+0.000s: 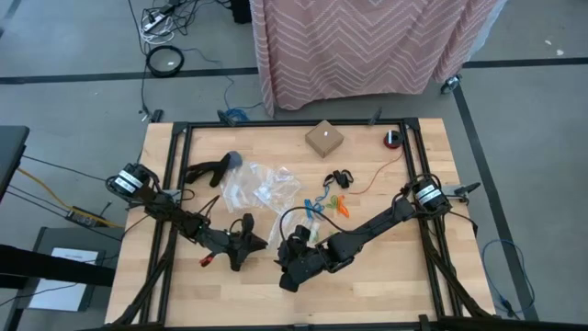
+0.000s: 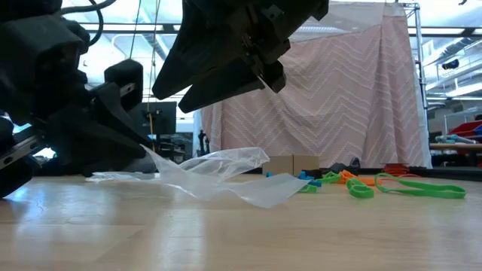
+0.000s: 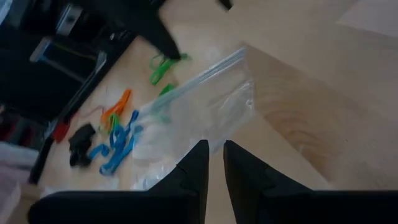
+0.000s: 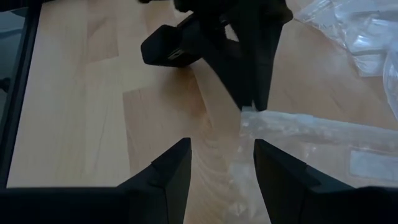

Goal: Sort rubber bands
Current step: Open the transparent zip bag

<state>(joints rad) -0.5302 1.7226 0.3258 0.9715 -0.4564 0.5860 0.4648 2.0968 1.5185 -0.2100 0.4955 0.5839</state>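
High view first: down at the near side of the bench (image 1: 367, 285) both arms have crowded into one spot, tip to tip.

Left wrist view gives the detail. The left end effector (image 3: 215, 149) has its fingers drawn almost together, pinching the edge of a clear zip bag (image 3: 205, 106), which trails away from it across the wood. In the low view that same bag rises off the bench at the pinched end and sags flat at the other.

Facing it, the right end effector (image 4: 221, 149) hangs just beside the pinch with its fingers standing well apart and nothing between them but bare wood and the bag's rim. I read this as lining up to take the opposite lip and pull the mouth open.

Beyond the bag, towards the middle, lie the rubber bands (image 3: 115, 137): blue ones tangled together, orange and green next to them, a black clump just past. None is in a bag or in a grip. Left of them sits a heap of spare bags (image 1: 262, 188), and at the far edge a cardboard box (image 1: 323, 139).

What could go wrong? That pinch is on thin, slippery film; a tug from the right could slide it free. The right fingers could catch both walls together, and the mouth stays closed. With the arms this close, a careless move could knock them together.
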